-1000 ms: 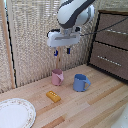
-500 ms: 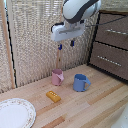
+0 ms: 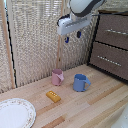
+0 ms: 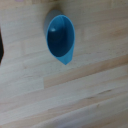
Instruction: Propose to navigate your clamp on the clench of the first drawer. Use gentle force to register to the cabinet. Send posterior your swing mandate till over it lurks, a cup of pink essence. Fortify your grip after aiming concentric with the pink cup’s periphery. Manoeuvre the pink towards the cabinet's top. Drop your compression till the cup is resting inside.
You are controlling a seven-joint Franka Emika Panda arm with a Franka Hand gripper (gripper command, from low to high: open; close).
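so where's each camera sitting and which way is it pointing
Exterior view: off the arm, looking across the wooden table at the cabinet on the exterior view's right, pink cup, blue mug and plate; it shows the white arm and the clamp hanging high, jaws apart.
Wrist view: on the wrist, looking straight down into the blue mug on the table; only a dark sliver at the edge may be the robot.
Shared: the blue mug and table.

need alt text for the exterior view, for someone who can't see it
A white robot arm holds its clamp high above a wooden table, where a pink cup, blue mug, small yellow block and plate sit. A dark two-drawer cabinet stands at the exterior view's right.
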